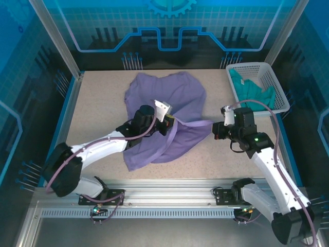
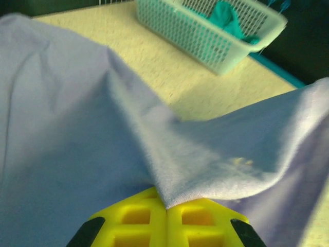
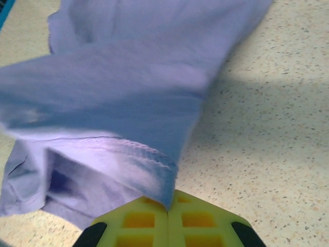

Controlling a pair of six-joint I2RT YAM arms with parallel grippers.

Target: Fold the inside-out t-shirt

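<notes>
The lavender inside-out t-shirt [image 1: 169,110] lies crumpled across the middle of the table. My left gripper [image 1: 169,122] sits over the shirt's centre, shut on a pinch of its fabric; the cloth [image 2: 169,170] rises in a ridge out of the closed yellow fingers [image 2: 139,216]. My right gripper [image 1: 216,126] is at the shirt's right edge, shut on a stitched hem [image 3: 139,154], with the fabric running from the closed yellow fingers [image 3: 200,216]. A taut band of purple cloth stretches between the two grippers.
A white mesh basket [image 1: 270,77] with a teal-green garment [image 1: 252,90] stands at the back right corner. Bare speckled tabletop [image 1: 97,108] lies left of the shirt and in front of it. Blue enclosure walls ring the table.
</notes>
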